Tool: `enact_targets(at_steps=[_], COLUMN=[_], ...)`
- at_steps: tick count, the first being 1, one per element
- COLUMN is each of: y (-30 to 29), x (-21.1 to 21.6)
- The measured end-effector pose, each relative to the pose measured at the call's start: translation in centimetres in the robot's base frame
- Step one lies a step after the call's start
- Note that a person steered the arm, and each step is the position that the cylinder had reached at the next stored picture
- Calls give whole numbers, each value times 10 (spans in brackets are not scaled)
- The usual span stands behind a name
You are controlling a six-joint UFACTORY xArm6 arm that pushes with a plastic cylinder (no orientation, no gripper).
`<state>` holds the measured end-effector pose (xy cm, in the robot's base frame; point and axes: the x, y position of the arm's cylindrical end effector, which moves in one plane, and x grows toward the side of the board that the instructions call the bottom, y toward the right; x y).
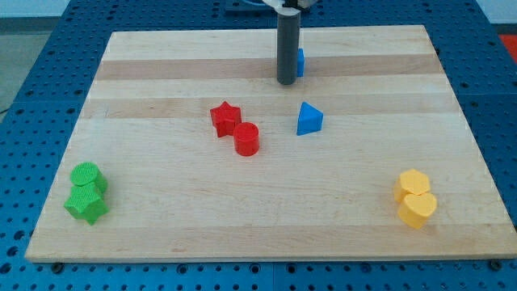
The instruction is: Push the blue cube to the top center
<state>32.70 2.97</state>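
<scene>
Camera view: my tip (287, 82) at top center of counter (161, 218), touching blue cube (300, 62), mostly hidden behind rod on its right. No gripper fitted, nothing held. Blue triangular block (308, 119) below.

Pale striped wood counter (161, 210); dark grey rod, my tip (286, 82); blue cube (300, 61) beside it; two red, green, yellow blocks.

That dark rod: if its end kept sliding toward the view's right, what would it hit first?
My tip would probably meet the blue cube at once; it peeks out right behind the rod, seemingly touching, though depth is unclear.
</scene>
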Motion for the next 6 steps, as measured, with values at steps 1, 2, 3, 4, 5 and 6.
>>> enact_targets(at_steps=[1,2,3,4,5,6], y=[1,1,1,2,22,53], x=[-5,-5,-5,-1,3,-6])
